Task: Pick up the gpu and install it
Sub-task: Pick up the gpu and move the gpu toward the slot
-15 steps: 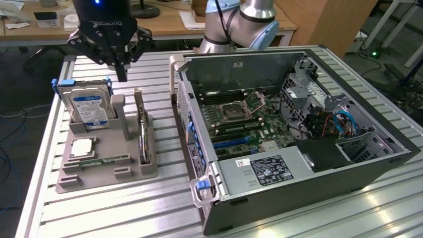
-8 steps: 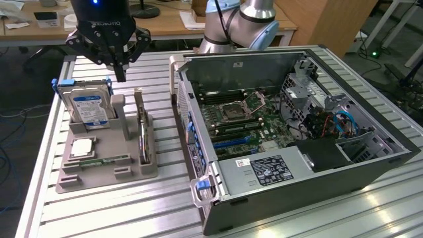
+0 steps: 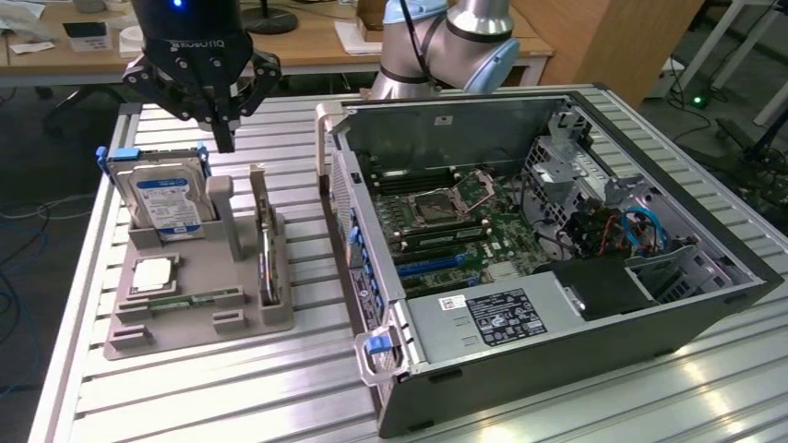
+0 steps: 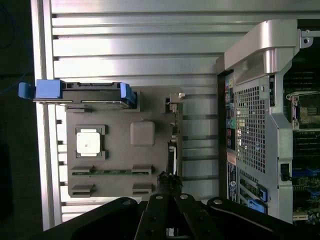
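gripper [image 3: 224,138]: my fingers pressed together, holding nothing, hanging high over the gpu side of the holder tray [image 3: 173,329] | gpu [image 3: 262,247]: on edge in the tray's slot nearest the pc case [image 3: 555,365], long axis running far-to-near | wrist view: gpu edge-on, thin strip; exterior view: its standing height
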